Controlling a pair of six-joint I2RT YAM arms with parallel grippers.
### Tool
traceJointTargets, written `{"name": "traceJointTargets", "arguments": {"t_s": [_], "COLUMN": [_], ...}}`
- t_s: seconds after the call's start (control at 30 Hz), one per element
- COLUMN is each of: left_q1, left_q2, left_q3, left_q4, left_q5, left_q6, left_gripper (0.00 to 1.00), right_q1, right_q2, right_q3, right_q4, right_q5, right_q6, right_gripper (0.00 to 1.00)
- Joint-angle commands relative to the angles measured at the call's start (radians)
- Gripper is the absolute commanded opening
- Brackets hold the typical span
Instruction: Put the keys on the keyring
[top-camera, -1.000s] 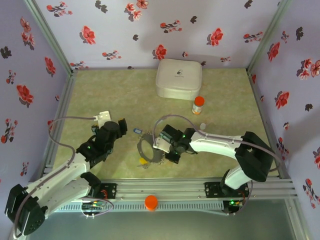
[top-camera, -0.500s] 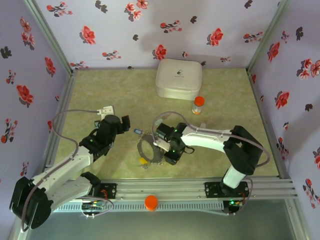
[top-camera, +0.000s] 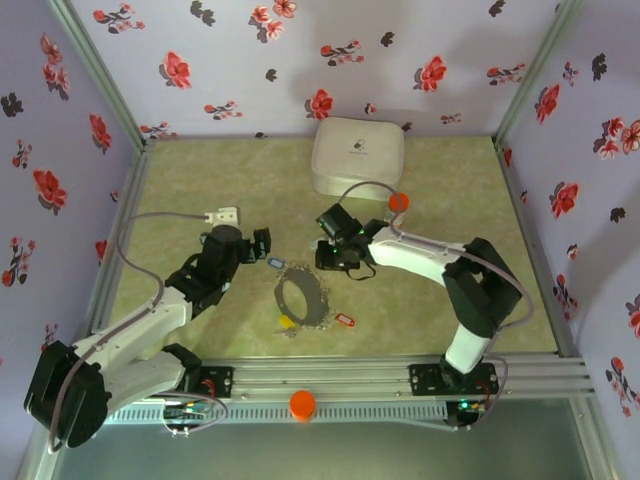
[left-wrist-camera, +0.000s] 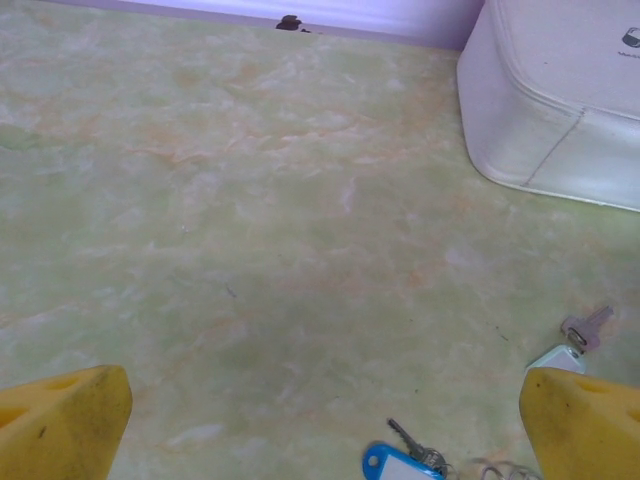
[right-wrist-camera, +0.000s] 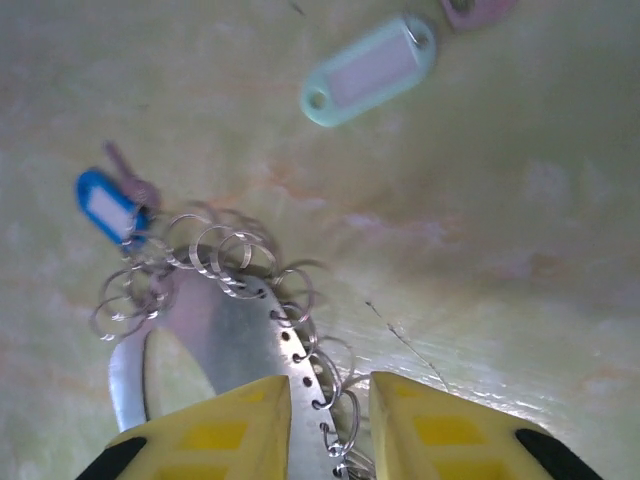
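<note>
The keyring (top-camera: 300, 298) lies flat on the table as a dark hoop edged with small silvery rings. Around it lie keys: a red tag (top-camera: 344, 320) to its right, a yellow one (top-camera: 287, 322) at its near edge and a blue one (top-camera: 275, 263) at its far left. My right gripper (top-camera: 328, 262) hovers at the ring's far right edge. In the right wrist view its jaws (right-wrist-camera: 330, 420) stand narrowly apart, with the keyring's rim (right-wrist-camera: 290, 350) seen through the gap and nothing pinched. The blue tag (right-wrist-camera: 105, 205) and a mint tag (right-wrist-camera: 370, 70) lie beyond. My left gripper (left-wrist-camera: 325, 410) is wide open just short of the blue tag (left-wrist-camera: 400, 465).
A white rounded box (top-camera: 357, 157) stands at the back, also at the upper right of the left wrist view (left-wrist-camera: 560, 100). An orange-capped bottle (top-camera: 398, 203) stands behind my right arm. A pinkish key (left-wrist-camera: 585, 325) lies near the mint tag.
My right gripper opened from shut and drew back from the ring's near right side to its far right edge, leaving the red tag on the table. My left gripper moved farther and rightward.
</note>
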Motion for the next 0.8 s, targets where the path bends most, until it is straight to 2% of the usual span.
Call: {"name": "traceJointTargets", "arguments": {"t_s": [0.0, 0.43, 0.53, 0.77], "left_q1": [0.01, 0.009, 0.01, 0.01], "left_q2": [0.012, 0.026, 0.024, 0.011], "left_q3": [-0.013, -0.012, -0.01, -0.003], "left_q4": [0.051, 0.068, 0.063, 0.039], "left_q5": [0.026, 0.031, 0.03, 0.028], "left_q6": [-0.009, -0.009, -0.011, -0.018], "left_gripper": [1.0, 1.0, 1.0, 1.0], "right_q1": [0.014, 0.016, 0.017, 0.022], "right_q2": [0.009, 0.056, 0.061, 0.059], "right_q3": [-0.012, -0.017, -0.029, -0.049], "right_q4": [0.001, -0.055, -0.029, -0.02], "right_q5": [-0.012, -0.002, -0.046, -0.056], "right_q6": [0.201, 0.206, 0.208, 0.204], "right_gripper": [0.28, 0.3, 0.28, 0.23]}}
